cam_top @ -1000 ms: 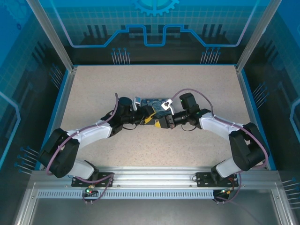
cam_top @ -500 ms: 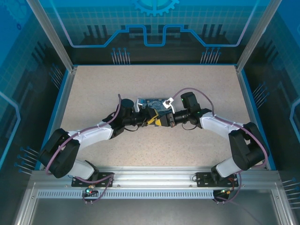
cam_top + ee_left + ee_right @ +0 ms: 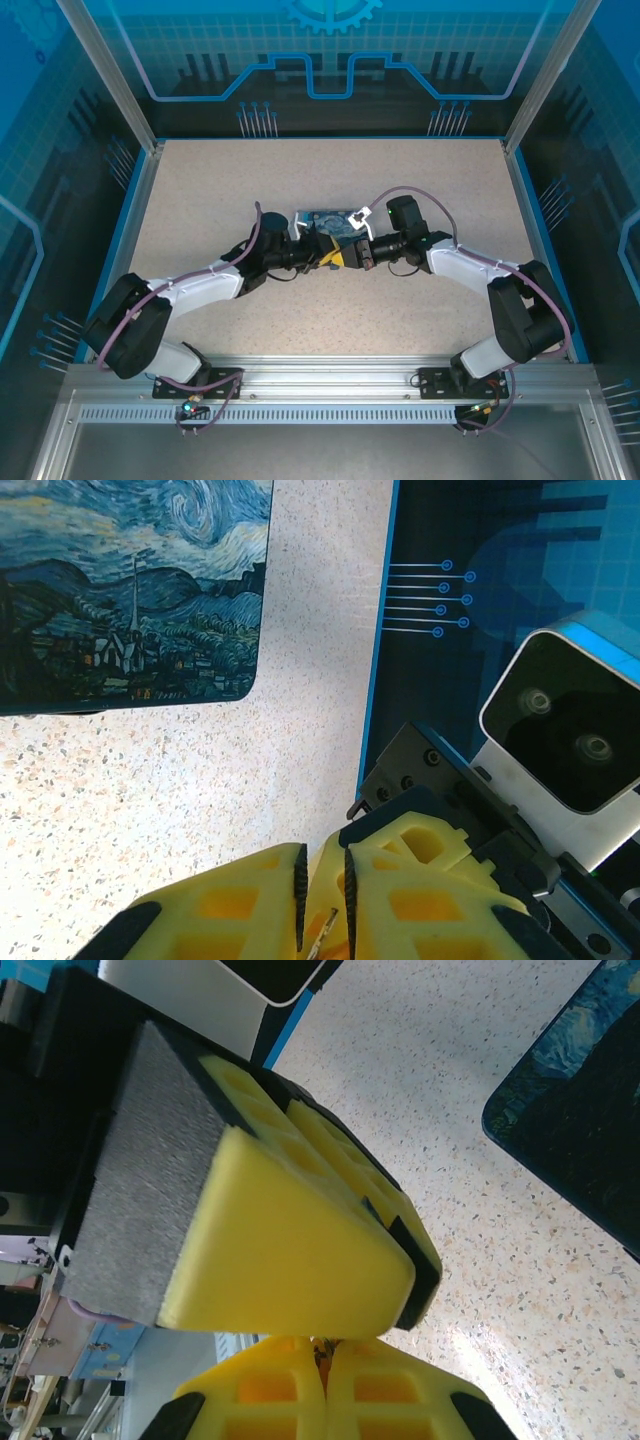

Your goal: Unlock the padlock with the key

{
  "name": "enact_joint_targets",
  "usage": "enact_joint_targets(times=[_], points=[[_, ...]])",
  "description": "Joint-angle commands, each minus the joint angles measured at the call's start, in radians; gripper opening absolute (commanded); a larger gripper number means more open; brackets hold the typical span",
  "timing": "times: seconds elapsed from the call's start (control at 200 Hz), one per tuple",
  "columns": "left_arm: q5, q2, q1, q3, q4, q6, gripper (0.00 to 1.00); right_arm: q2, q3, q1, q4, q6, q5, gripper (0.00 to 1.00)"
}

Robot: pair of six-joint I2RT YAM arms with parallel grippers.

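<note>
You had both grippers meeting tip to tip just off the near edge of the painted box point(image 3: 325, 218), well above the speckled table point(image 3: 200, 190). Your left gripper point(image 3: 327, 255) had its yellow fingers point(image 3: 230, 910) almost together, with a narrow slit between the pads. The key point(image 3: 322, 935), a thin metal sliver, sat in that slit, close to the box. Couldn't tell if the pads actually pinched it. Your right gripper point(image 3: 343, 258) had its jaws fully closed, fingertips point(image 3: 380, 1390) right against the left gripper's tips. Whether it held the key, couldn't tell.
</note>
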Motion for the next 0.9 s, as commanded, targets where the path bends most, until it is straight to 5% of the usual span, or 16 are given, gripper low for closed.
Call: enact_joint_targets(times=[0.0,0.125,0.21,0.31,0.49,0.575,0.895], points=[[0.02,0.013,-0.009,-0.016,0.031,0.003,0.16,0.013,-0.007,-0.015,0.019,0.008,-0.009,0.0],[0.018,0.019,-0.011,-0.014,0.03,0.004,0.0,0.007,-0.01,-0.02,0.015,0.009,-0.008,0.0],[0.008,0.022,-0.011,-0.013,0.027,0.006,0.0,-0.005,-0.018,-0.03,0.008,0.008,-0.011,0.01],[-0.026,0.013,-0.009,-0.009,0.009,0.019,0.0,-0.039,-0.035,-0.05,-0.015,-0.002,-0.018,0.36],[-0.125,-0.031,-0.006,0.024,-0.085,0.088,0.0,-0.172,-0.093,-0.112,-0.113,-0.028,0.022,0.69],[-0.162,-0.058,-0.004,0.039,-0.11,0.115,0.0,-0.247,-0.105,-0.13,-0.192,-0.036,0.115,0.99],[-0.306,-0.169,-0.003,0.081,-0.148,0.267,0.0,-0.432,-0.11,-0.144,-0.265,0.149,0.514,1.0]])
